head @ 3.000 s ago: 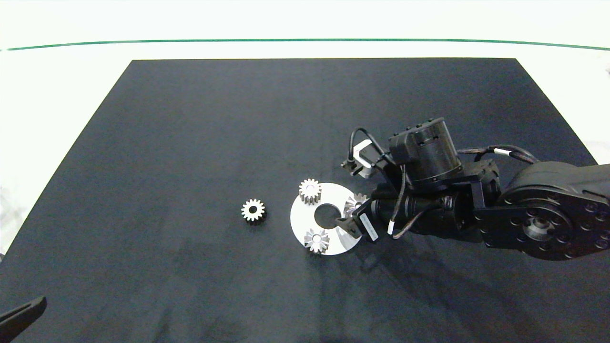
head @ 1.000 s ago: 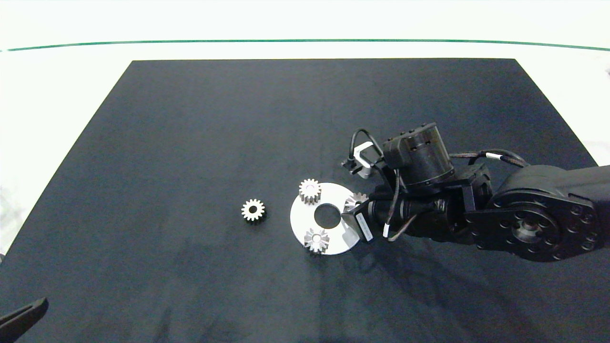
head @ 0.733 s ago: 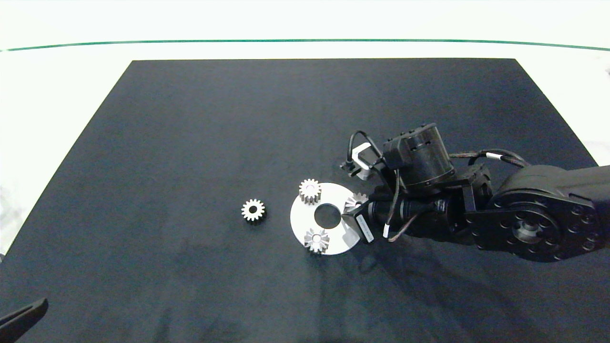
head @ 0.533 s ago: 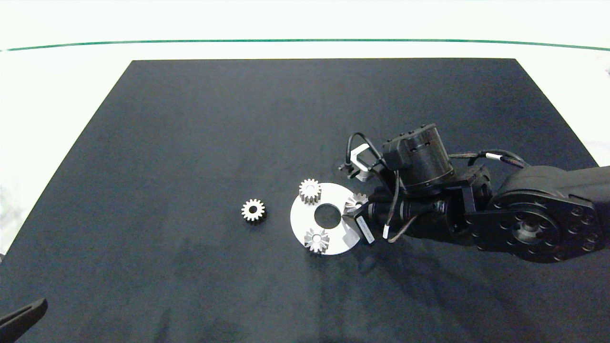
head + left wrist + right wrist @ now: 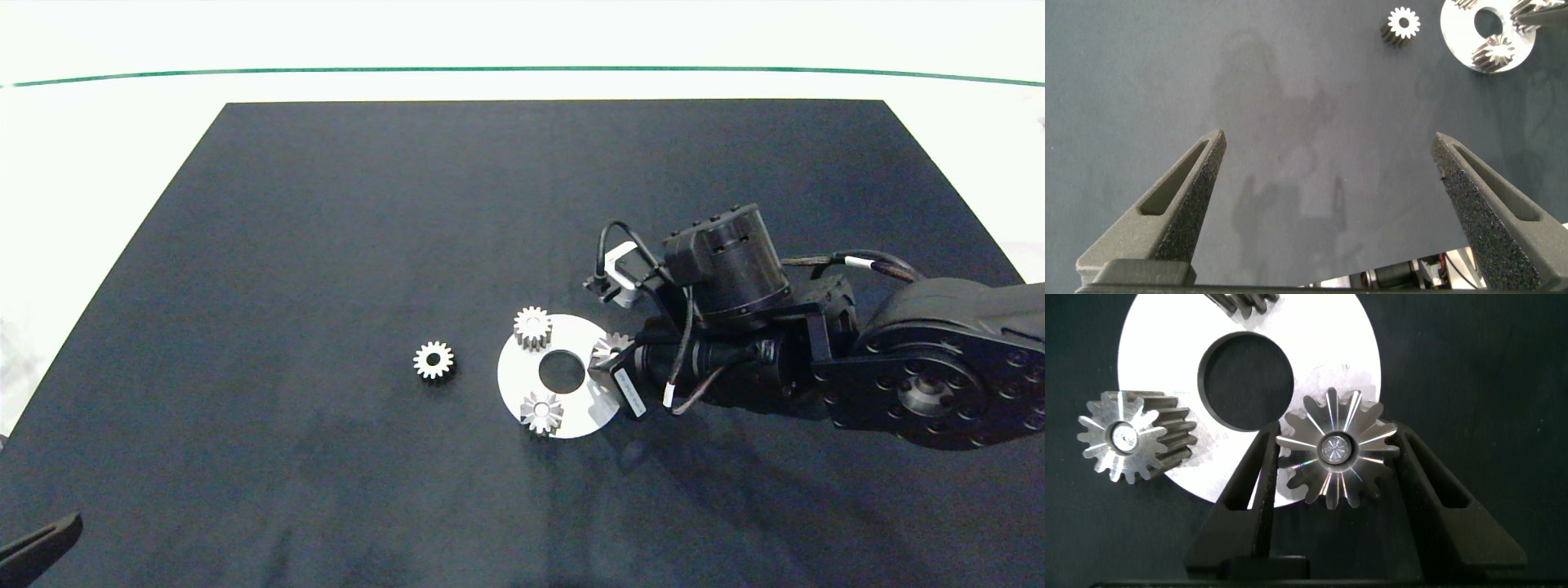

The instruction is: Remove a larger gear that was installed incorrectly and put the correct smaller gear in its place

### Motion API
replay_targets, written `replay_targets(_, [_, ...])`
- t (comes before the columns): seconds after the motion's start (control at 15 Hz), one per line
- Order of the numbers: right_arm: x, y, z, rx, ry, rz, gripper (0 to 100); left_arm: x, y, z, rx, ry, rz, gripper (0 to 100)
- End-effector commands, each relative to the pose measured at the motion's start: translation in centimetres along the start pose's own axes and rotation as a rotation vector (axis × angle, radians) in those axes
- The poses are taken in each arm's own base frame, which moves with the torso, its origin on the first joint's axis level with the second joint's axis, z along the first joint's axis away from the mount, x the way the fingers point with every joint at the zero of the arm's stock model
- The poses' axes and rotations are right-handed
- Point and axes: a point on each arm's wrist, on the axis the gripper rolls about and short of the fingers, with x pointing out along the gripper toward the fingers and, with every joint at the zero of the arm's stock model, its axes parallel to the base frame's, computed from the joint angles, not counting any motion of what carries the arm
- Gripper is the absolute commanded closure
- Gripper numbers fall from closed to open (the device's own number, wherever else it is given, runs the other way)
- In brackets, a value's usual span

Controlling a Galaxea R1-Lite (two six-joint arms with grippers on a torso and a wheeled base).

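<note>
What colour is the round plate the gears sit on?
Bright silver-white metal, with a dark round centre hole; the plate shows best in the right wrist view.

Larger gear (image 5: 1337, 448) on disc (image 5: 1167, 343) — smaller gear (image 5: 433, 360) apart.

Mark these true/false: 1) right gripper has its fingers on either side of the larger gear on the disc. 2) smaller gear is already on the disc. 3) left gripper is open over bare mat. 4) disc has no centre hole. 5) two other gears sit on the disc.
1) True: the right gripper brackets the larger gear on the silver disc.
2) False: the smaller gear lies on the black mat, apart from the disc.
3) True: the left gripper is open, nothing between its fingers.
4) False: the disc has a wide round centre hole.
5) True: a blunt-toothed gear and a star-faced gear.
</note>
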Motion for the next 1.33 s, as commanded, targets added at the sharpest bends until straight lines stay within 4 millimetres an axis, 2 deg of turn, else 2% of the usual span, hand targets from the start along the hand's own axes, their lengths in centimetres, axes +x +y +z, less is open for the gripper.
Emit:
replay_targets(0.07, [-0.8,-0.2,0.3,-0.001,-0.021,-0.004,78,0.0,0.0,0.0,0.0,0.002,0.001,0])
replay_targets(0.27, [-0.5,-0.1,-0.5,-0.01,0.005,-0.001,78,0.0,0.0,-0.1,0.0,0.005,0.002,0])
replay_targets(0.8, [0.1,-0.1,-1.0,-0.011,0.029,-0.018,78,0.0,0.0,-0.7,0.0,0.011,0.001,0])
replay_targets(1.33, [-0.2,-0.2,-0.2,-0.038,0.0,-0.036,78,0.0,0.0,-0.7,0.0,0.011,0.001,0])
